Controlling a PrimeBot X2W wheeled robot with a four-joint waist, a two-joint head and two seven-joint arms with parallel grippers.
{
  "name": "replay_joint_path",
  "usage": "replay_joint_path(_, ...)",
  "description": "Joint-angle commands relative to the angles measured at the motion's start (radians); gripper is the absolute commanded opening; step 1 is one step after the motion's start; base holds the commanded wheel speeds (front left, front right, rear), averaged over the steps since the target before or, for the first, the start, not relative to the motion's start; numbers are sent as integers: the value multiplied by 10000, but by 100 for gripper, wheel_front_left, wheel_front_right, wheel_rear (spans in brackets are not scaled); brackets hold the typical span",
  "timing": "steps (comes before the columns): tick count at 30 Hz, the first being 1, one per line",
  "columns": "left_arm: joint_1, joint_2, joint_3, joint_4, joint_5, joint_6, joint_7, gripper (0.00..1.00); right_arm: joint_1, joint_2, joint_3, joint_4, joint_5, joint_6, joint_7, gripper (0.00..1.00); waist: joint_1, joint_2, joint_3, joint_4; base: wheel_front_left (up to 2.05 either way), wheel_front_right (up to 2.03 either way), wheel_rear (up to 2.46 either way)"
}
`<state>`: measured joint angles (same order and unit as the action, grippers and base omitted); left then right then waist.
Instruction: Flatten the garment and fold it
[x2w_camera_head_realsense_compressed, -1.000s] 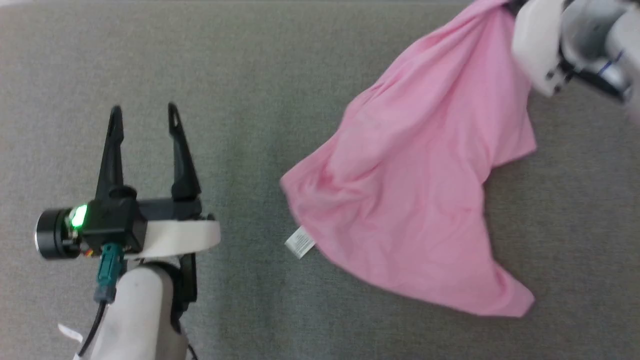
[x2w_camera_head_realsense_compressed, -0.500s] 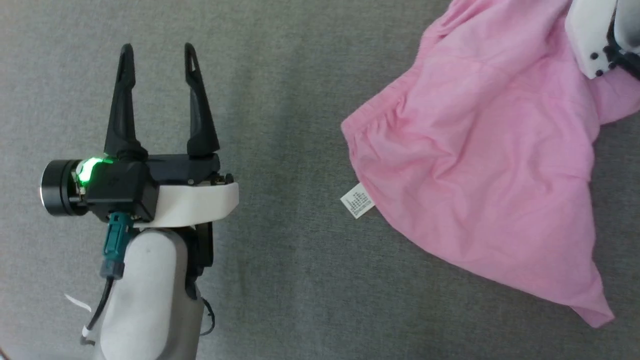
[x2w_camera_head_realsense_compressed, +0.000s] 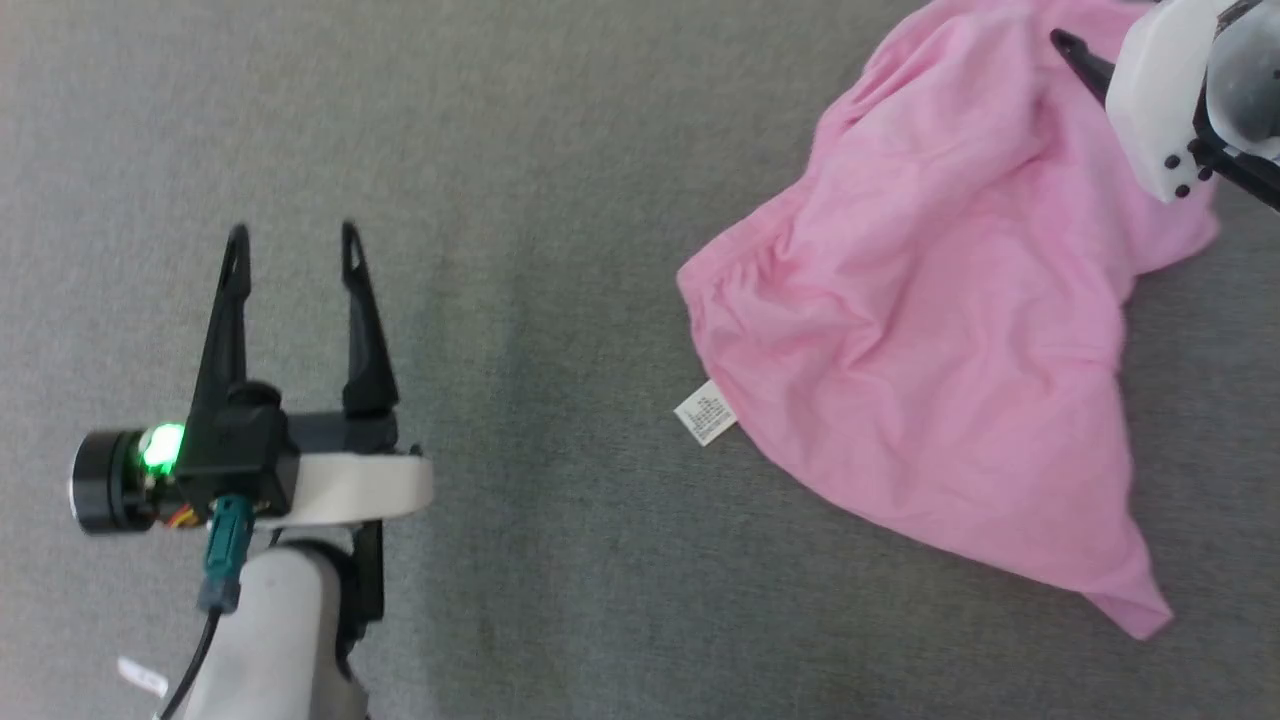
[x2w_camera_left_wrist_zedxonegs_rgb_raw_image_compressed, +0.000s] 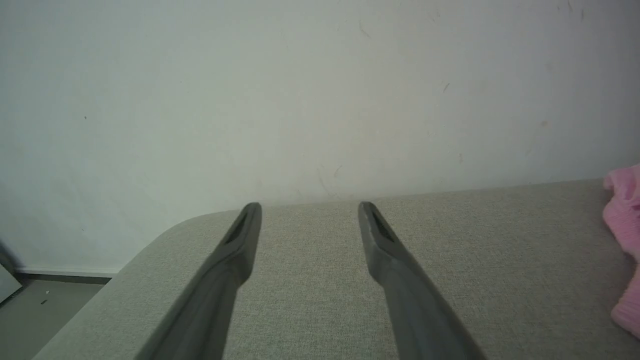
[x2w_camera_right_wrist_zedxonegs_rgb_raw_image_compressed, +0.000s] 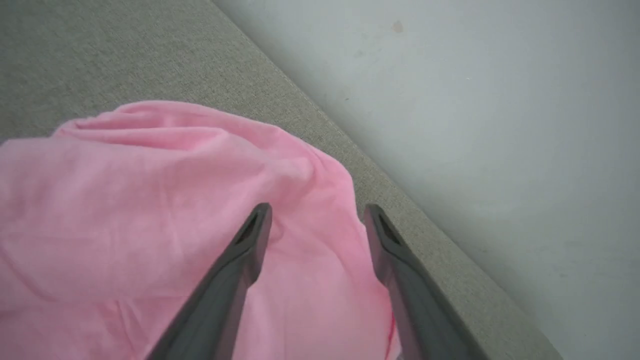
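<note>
the grey woven surface (x2w_camera_head_realsense_compressed: 560, 150) stretched under both grippers and met a pale wall (x2w_camera_left_wrist_zedxonegs_rgb_raw_image_compressed: 300, 100) beyond their fingertips. the garment (x2w_camera_head_realsense_compressed: 940, 340) lay crumpled and wrinkled on that surface, directly beneath the right gripper (x2w_camera_right_wrist_zedxonegs_rgb_raw_image_compressed: 316, 212) and ahead of it, with one edge reaching just short of the wall. the right gripper's fingers stood spread apart above the pink cloth and pinched none of it. the left gripper (x2w_camera_head_realsense_compressed: 293, 235) hung over bare surface with the garment well off to its right, its fingers likewise spread wide and holding nothing. the small white care label (x2w_camera_head_realsense_compressed: 706, 413) stuck out from the garment's edge on the side facing the left gripper.
</note>
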<state>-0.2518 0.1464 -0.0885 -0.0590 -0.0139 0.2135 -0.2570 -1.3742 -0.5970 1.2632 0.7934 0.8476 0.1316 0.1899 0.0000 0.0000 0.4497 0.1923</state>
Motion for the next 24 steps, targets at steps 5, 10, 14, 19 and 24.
replay_joint_path(5,559,132,157,-66,1,60,-47,100,-22,-1048,103,-2377,1045,-9,1388,100,0,0,-1487,-1176,0,0,0)
replay_joint_path(10,733,98,127,-128,29,60,-47,100,318,-2046,158,-4614,2065,-9,3952,100,0,0,-1720,-1317,0,0,0)
replay_joint_path(14,708,89,117,-141,26,43,-47,100,892,-2533,166,-5344,2726,-9,5552,100,0,0,-1745,-1309,0,0,0)
replay_joint_path(19,598,65,76,-228,16,-7,-47,100,1619,-2334,116,-5018,3419,-9,5654,100,0,0,-1504,-1186,0,0,0)
replay_joint_path(24,431,-19,-12,-287,43,-13,-47,100,2370,-1527,-166,-4103,3975,-9,4792,100,0,0,-1170,-1023,0,0,0)
